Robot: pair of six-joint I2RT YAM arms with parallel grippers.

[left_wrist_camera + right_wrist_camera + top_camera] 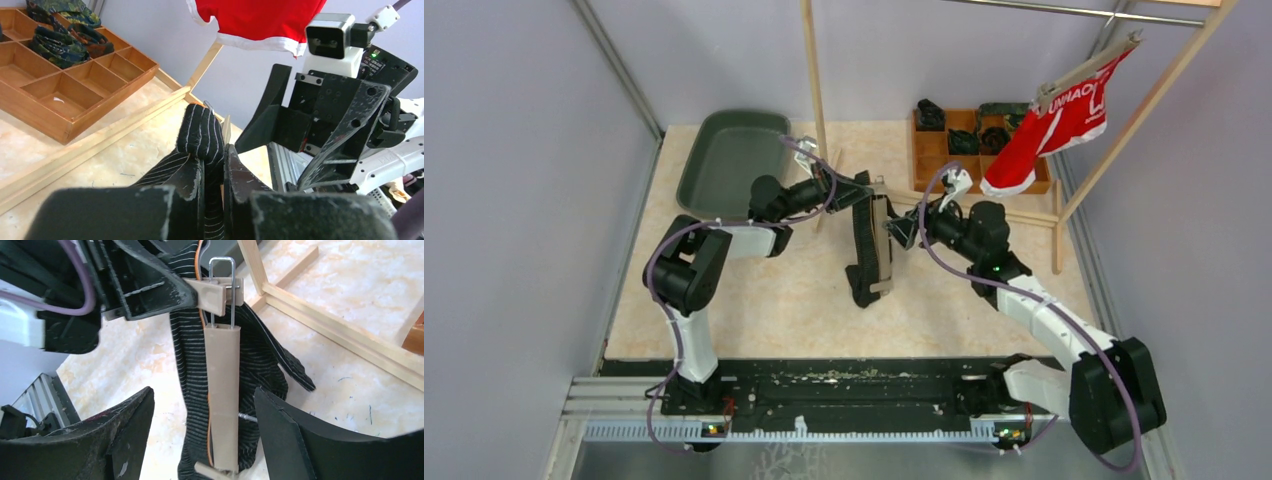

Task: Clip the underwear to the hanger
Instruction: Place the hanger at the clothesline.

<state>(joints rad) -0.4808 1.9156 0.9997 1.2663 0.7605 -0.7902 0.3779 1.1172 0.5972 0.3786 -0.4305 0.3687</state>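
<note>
The black pin-striped underwear [862,255] hangs lengthwise along a tan clip hanger [883,245] above the middle of the table. My left gripper [864,190] is shut on the underwear's upper end, with a fold of fabric [201,132] bulging out between its fingers [189,182]. In the right wrist view the hanger bar [223,390] lies over the underwear [187,360], with a tan clip [215,294] and wire loop at its top, next to the left gripper. My right gripper [903,230] is open, its jaws on either side of the bar without touching it.
A dark green tray [729,160] sits at the back left. A wooden compartment box [939,150] with folded underwear stands at the back right. A red garment [1054,125] hangs from the rail. The wooden rack's post [816,90] and base bar [1024,215] stand close behind both grippers.
</note>
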